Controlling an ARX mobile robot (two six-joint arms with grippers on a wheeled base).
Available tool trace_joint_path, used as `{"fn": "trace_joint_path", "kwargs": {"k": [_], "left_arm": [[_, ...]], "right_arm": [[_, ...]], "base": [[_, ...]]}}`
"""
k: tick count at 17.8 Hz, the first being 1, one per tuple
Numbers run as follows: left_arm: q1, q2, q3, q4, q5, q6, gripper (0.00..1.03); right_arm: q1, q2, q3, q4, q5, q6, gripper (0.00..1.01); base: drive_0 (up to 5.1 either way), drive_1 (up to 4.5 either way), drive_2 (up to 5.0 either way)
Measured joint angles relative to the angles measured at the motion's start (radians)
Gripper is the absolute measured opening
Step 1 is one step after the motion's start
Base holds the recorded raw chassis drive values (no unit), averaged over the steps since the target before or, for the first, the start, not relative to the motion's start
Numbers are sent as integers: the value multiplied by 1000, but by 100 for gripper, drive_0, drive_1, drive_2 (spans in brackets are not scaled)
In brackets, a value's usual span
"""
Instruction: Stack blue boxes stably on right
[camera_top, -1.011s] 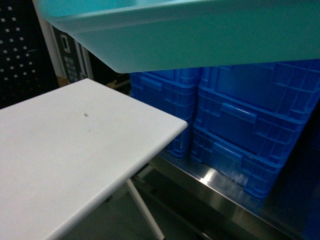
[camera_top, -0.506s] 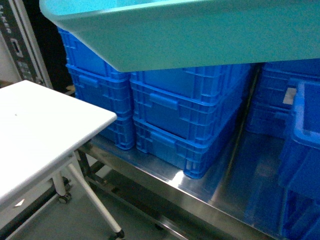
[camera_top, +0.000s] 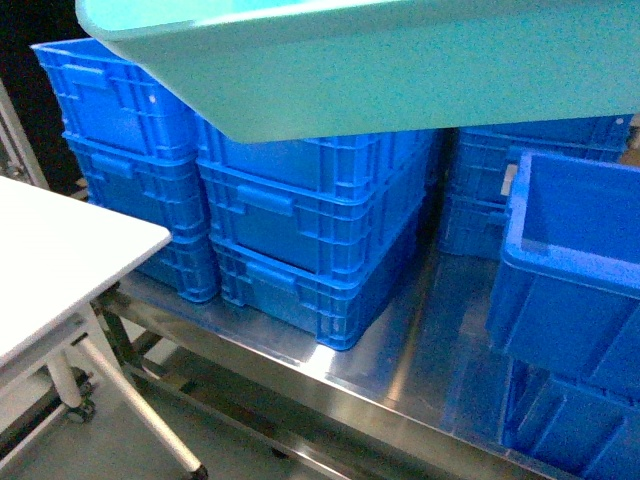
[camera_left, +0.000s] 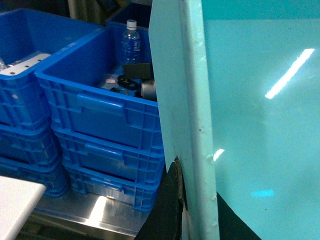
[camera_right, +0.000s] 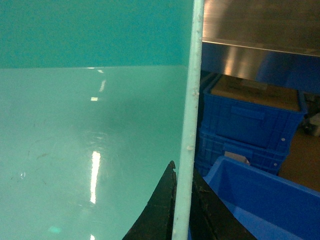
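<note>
One light turquoise blue box (camera_top: 400, 70) hangs in the air across the top of the head view, tilted, with only its underside and rim showing. Both grippers are hidden behind it there. In the left wrist view my left gripper (camera_left: 197, 185) is shut on the box's (camera_left: 260, 125) rounded rim, one black finger (camera_left: 170, 205) outside the wall. In the right wrist view my right gripper (camera_right: 184, 172) is shut on the opposite rim, with the box's smooth inside (camera_right: 90, 140) to the left of it.
Dark blue ribbed crates (camera_top: 300, 210) stand stacked on a steel shelf (camera_top: 400, 350) below the box. An open dark blue crate (camera_top: 580, 260) sits at the right. A white table (camera_top: 50, 260) juts in at the left. One crate holds a water bottle (camera_left: 131, 45).
The head view has swung right: the white table slid to the left edge, and the crate stacks and the open right crate came into view. The box stays held at the top.
</note>
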Motion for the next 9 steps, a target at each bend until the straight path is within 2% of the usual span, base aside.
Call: {"fn": "trace_joint_path", "kwargs": {"k": [9], "left_arm": [[0, 0, 0, 2, 0, 0, 2]], "right_arm": [[0, 0, 0, 0, 0, 0, 7]], "base": [[286, -576, -206]]}}
